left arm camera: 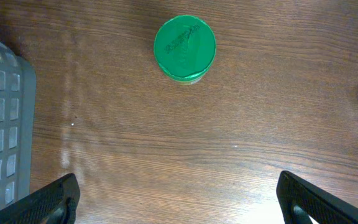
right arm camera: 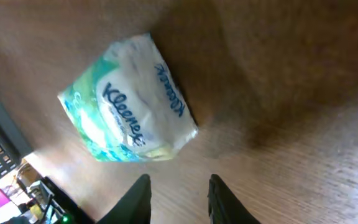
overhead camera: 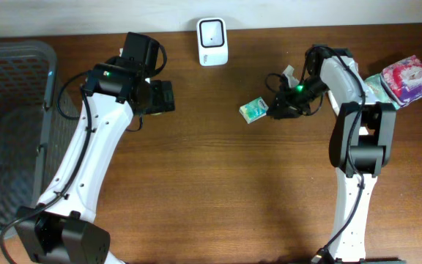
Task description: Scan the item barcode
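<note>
Judging the Kleenex pack point(right arm camera: 129, 102) light, soft and slick in its film, we would pinch it gently across its narrow sides, lest it crumple or slip. It lies on the table point(right arm camera: 291, 93) just ahead of our right gripper point(right arm camera: 179, 182), whose fingers stand slightly apart and empty. The left gripper point(left arm camera: 178, 186) is spread wide, holding nothing.
</note>
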`<state>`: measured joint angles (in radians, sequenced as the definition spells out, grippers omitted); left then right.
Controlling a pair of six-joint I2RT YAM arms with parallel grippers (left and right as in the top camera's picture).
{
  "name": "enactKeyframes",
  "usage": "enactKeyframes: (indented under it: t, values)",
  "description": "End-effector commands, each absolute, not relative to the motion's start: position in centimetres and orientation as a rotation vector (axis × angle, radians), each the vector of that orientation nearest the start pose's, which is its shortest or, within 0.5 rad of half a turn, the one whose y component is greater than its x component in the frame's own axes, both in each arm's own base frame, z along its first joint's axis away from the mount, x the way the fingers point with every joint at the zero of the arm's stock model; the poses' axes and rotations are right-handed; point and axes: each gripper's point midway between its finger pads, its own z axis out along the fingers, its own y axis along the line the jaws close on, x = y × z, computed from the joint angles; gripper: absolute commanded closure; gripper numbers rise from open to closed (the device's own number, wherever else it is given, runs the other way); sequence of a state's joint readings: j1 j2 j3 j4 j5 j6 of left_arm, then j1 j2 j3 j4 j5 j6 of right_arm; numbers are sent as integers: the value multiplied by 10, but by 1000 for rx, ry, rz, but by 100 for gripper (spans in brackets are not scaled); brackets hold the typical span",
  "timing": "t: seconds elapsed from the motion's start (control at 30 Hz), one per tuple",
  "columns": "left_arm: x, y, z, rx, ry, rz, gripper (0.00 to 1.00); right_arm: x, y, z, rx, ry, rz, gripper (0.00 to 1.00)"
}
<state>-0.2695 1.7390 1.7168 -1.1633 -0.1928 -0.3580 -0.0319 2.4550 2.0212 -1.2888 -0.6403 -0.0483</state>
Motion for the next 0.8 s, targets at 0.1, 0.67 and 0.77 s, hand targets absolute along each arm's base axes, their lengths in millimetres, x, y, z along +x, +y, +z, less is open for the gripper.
enactKeyframes:
  t: [0.1, 0.67, 0.77]
  values:
    - [396, -72, 204, -157, 2707, 109, 1, 455, 128, 82, -14, 2950, 1269, 79]
    - [396, -72, 204, -157, 2707, 109, 1, 438, 105, 20, 142, 3278, 416, 96]
    - [396, -72, 204, -157, 2707, 109, 1, 460, 108, 10, 120, 3197, 432, 96]
